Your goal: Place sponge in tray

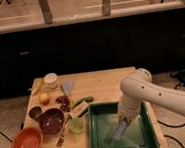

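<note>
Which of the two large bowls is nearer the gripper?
The purple bowl; the orange bowl sits farther left. The gripper is up over the green tray.

White arm (148,94) over the tan wooden surface (105,84), and there's the gripper (122,124), up over the glossy dark-green tray (143,135). Right at its tip, the sponge (115,135) shows pale blue-grey against all that green. On the left side of the surface it's a real mix: an orange bowl (27,144), a deep purple bowl (51,121), a pale green cup (75,124), a beige block (80,109), a pale blue triangle (67,86), a yellow fruit (44,98), a white tub (50,80).
</note>
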